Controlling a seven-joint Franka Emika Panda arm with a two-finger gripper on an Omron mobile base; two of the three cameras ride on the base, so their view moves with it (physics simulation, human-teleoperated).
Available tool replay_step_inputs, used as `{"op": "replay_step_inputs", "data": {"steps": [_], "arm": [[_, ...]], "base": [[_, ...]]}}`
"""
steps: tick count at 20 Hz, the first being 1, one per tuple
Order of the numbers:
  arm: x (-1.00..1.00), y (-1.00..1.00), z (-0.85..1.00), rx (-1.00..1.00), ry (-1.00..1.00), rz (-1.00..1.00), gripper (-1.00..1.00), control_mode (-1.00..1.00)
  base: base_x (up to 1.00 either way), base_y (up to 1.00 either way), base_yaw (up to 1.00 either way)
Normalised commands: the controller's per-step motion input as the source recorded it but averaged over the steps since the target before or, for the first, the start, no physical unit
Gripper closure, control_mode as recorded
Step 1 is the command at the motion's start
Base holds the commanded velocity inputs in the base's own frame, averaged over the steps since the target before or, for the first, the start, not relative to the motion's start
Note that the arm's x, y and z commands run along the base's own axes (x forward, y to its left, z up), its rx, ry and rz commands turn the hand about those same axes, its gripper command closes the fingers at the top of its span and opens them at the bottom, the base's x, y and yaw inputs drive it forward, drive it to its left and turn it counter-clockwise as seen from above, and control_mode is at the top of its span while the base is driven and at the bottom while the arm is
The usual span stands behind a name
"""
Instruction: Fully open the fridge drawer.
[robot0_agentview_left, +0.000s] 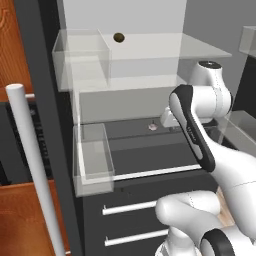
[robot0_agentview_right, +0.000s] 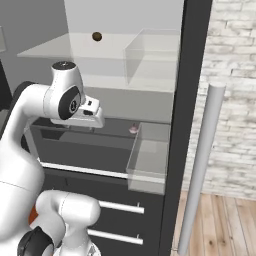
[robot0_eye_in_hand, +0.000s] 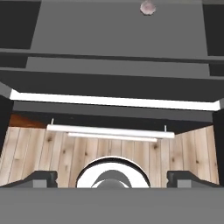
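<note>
The fridge drawer (robot0_agentview_left: 150, 145) is seen spanning the fridge's width, its long axis running left to right, with the white strip (robot0_eye_in_hand: 113, 100) marking its front edge. The gripper (robot0_eye_in_hand: 112, 177) is held above that edge, pointed down, jaws spread wide and empty; the strip lies ahead of the fingertips (robot0_eye_in_hand: 43, 177), not yet between them. At the drawer's left end a clear bin (robot0_agentview_left: 92, 160) stands. A small pink thing (robot0_agentview_left: 153, 127) rests at the back. Two bar handles (robot0_agentview_left: 132, 207) are set below.
</note>
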Motion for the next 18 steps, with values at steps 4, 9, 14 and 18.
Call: {"op": "replay_step_inputs", "data": {"steps": [4, 9, 14, 18], "arm": [[0.0, 0.0, 0.0, 0.0, 0.0, 0.0, -1.0, 1.0], [0.0, 0.0, 0.0, 0.0, 0.0, 0.0, -1.0, -1.0], [0.11, 0.0, 0.0, 0.0, 0.0, 0.0, -1.0, -1.0], [0.69, 0.0, -0.08, 0.0, 0.0, 0.0, -1.0, -1.0]], "base": [[-0.44, 0.0, 0.0], [-0.12, 0.0, 0.0], [0.0, 0.0, 0.0], [0.0, 0.0, 0.0]]}}
